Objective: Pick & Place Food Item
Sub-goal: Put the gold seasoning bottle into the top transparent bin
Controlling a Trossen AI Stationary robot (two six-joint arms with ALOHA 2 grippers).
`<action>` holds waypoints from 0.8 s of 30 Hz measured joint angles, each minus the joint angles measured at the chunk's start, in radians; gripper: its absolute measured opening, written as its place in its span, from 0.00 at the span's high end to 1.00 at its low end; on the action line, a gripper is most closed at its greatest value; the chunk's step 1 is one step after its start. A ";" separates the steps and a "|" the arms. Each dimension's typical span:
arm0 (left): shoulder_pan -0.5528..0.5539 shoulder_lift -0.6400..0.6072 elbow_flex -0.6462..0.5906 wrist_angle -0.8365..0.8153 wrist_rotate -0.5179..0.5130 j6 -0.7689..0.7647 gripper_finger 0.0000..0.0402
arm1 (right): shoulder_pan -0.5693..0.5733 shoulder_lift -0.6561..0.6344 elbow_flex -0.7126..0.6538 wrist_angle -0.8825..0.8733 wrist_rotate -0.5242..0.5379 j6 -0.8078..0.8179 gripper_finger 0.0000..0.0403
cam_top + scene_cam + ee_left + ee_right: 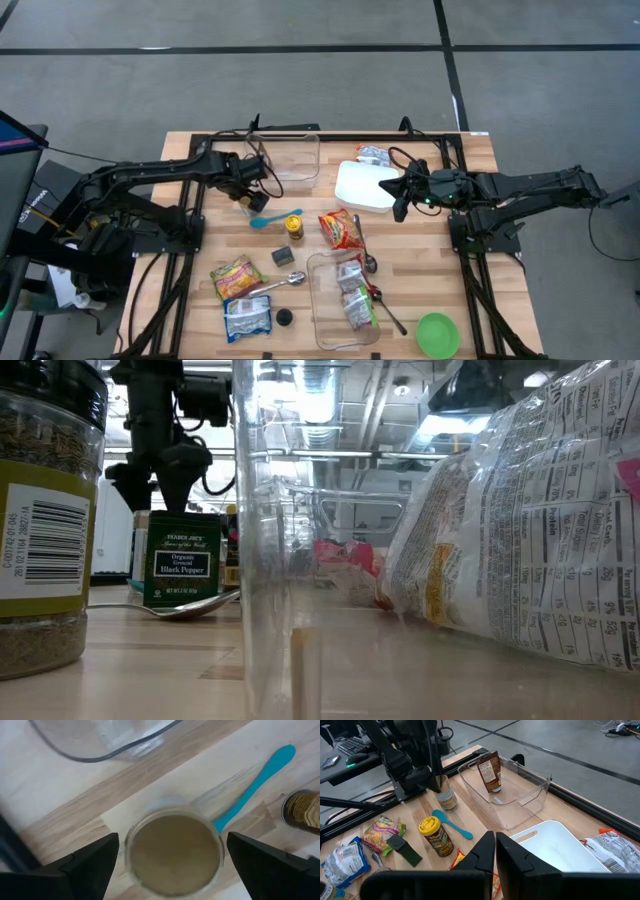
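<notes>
A small clear jar [172,852] with tan contents stands upright on the wooden table [420,270], near the far left. My left gripper [172,862] hangs open just over it, pointing down, with one finger on each side of the jar's top and a thin gap at both; the right wrist view shows the same gripper [436,782] over the jar [447,799]. My right gripper [400,192] is shut, holds nothing and hovers over a white tray [362,188].
A blue spoon [260,775] and a yellow-lidded jar [434,836] lie just beside the clear jar. A clear bin [517,790] with a brown pouch stands behind it. Snack packets [237,277], a metal spoon [285,282], a second clear bin [345,295] and a green bowl [437,335] fill the near half.
</notes>
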 joint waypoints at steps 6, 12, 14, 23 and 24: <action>0.000 0.000 -0.052 0.087 0.000 0.000 0.10 | 0.000 0.000 0.000 0.000 0.000 0.000 0.97; 0.000 0.000 -0.079 0.089 0.016 -0.001 0.11 | 0.000 0.000 0.000 0.000 0.000 0.000 0.97; 0.000 0.000 -0.080 0.092 0.016 -0.001 0.11 | 0.000 0.000 0.000 0.000 0.000 0.000 0.97; 0.000 0.000 -0.080 0.097 0.016 -0.001 0.13 | 0.000 0.000 0.000 0.000 0.000 0.000 0.97; 0.000 0.000 -0.080 0.097 0.016 -0.001 0.14 | 0.000 0.000 0.000 0.000 0.000 0.000 0.97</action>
